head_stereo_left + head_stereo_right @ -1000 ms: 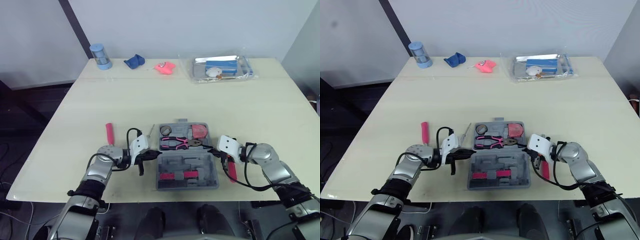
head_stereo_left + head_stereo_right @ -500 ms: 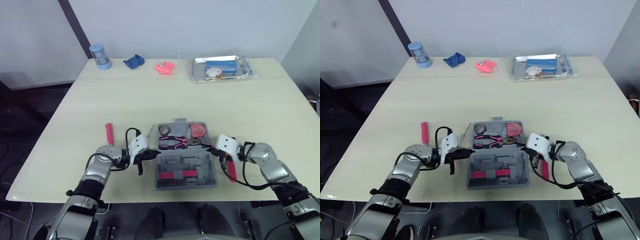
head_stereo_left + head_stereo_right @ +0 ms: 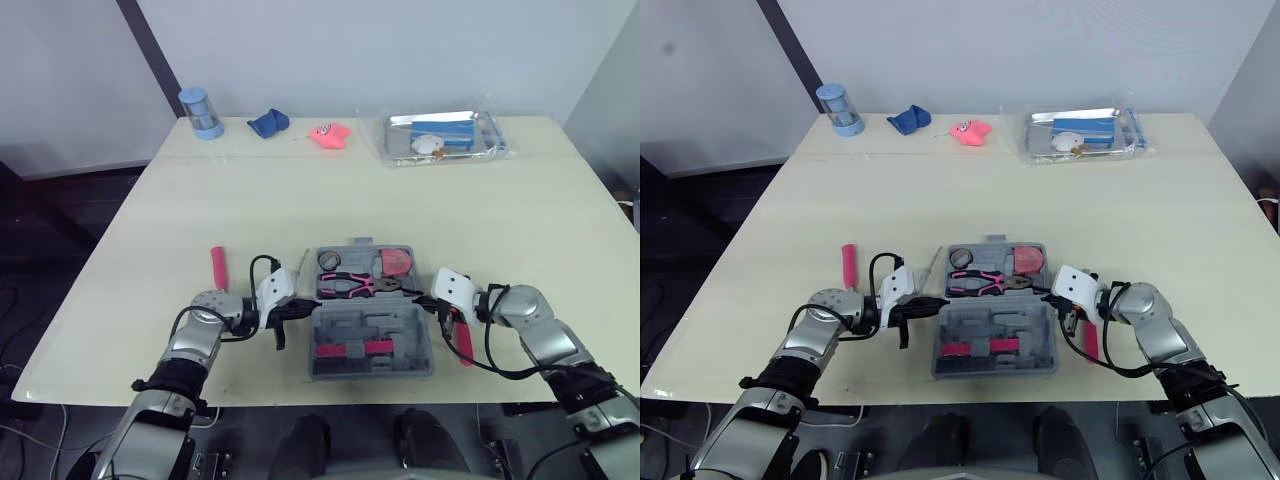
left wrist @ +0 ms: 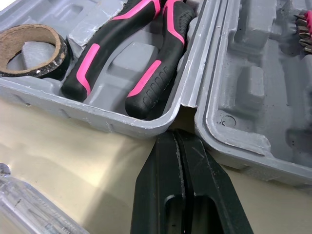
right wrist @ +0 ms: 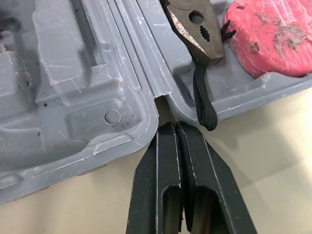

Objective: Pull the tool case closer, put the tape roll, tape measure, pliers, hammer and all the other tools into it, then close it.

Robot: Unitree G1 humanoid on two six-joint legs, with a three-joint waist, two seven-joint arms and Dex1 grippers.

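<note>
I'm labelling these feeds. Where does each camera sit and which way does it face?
Eye views: on the head, facing forward-down over the cream table; both arms show, left gripper and right gripper flanking the open grey plastic tool case.
Left wrist view: on that wrist, looking along its shut black fingers at the case's hinge and the handles of pink-and-black pliers.
Right wrist view: same, along its shut fingers, at the hinge's other end and the pliers' metal head.
Shared: both wrist views show case and pliers.
</note>
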